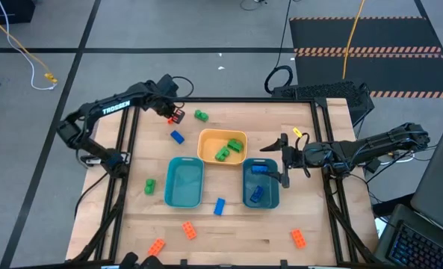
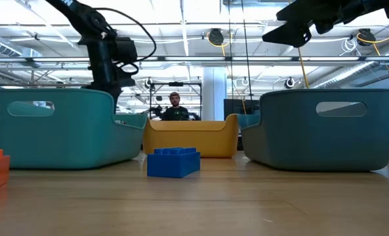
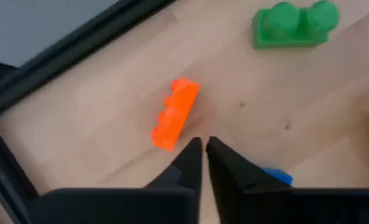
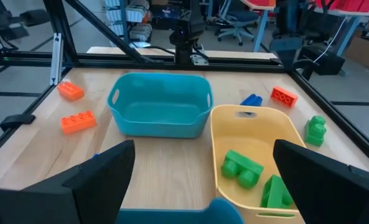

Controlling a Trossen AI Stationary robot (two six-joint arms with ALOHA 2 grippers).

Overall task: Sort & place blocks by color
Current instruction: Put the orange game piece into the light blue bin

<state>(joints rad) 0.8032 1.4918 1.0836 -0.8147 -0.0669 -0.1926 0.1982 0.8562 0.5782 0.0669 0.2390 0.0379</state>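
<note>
Small studded blocks lie flat on the wooden table. In the high view, an orange block [image 1: 178, 116], a green block [image 1: 201, 115] and a blue block [image 1: 177, 137] sit near the far left. A green one [image 1: 150, 185], a blue one [image 1: 220, 206] and three orange ones [image 1: 189, 231] lie nearer. My left gripper [image 3: 203, 148] is shut, its tips well above the orange block [image 3: 176, 113] and touching nothing. My right gripper [image 4: 203, 180] is open and hovers over the right teal bin [image 1: 261, 181], which holds blue blocks [image 1: 257, 195].
A yellow bin [image 1: 222, 146] with green blocks [image 4: 241, 168] stands between and beyond two teal bins; the left one [image 1: 184, 181] looks bare inside. A blue block [image 2: 173, 161] lies in front of them. Black frame rails line the table's edges. A person [image 2: 174, 108] sits beyond the table.
</note>
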